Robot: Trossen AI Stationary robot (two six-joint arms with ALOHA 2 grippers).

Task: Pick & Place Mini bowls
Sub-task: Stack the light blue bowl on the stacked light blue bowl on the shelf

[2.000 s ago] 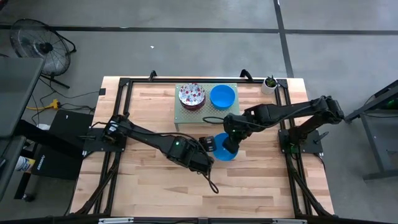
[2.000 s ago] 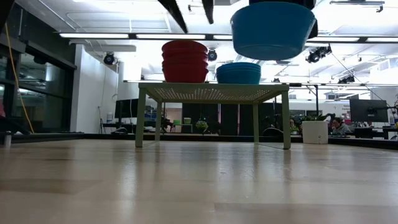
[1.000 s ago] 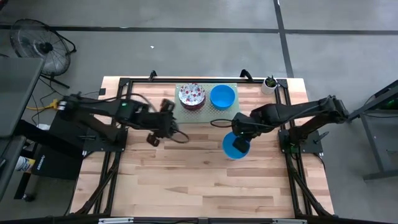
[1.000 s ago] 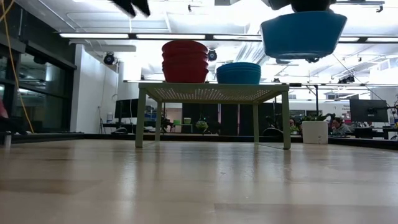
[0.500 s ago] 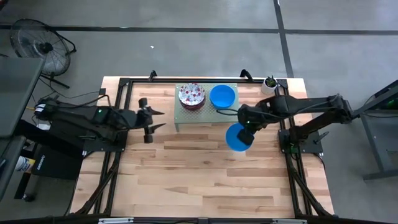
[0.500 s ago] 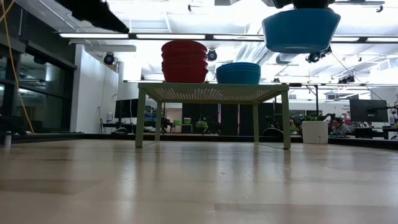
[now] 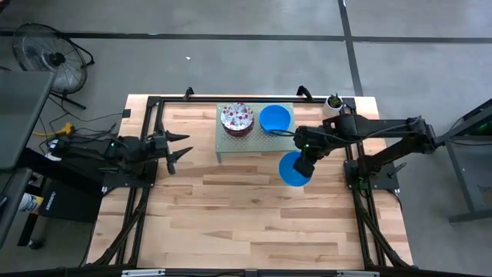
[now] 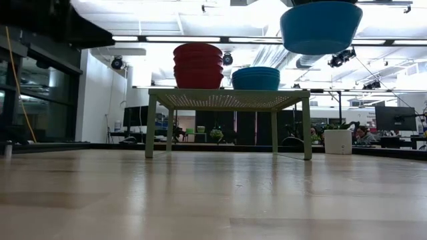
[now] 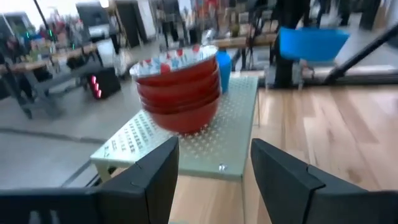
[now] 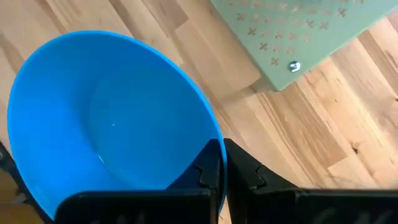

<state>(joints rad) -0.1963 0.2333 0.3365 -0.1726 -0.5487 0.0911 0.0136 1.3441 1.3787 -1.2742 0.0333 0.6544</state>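
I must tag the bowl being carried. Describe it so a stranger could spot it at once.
Find the pale green perforated stand at the table's back. Just off its right front corner, the right gripper holds a plain blue bowl by its rim, alone in mid-air; the other bowls sit on the stand.

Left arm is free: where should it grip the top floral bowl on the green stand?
Probably by the rim. The top floral bowl sits nested on its red stack, so only its thin lip is exposed. Bring the open left gripper down from above on the near side, one finger inside, one outside, as the right gripper pinches the blue bowl.
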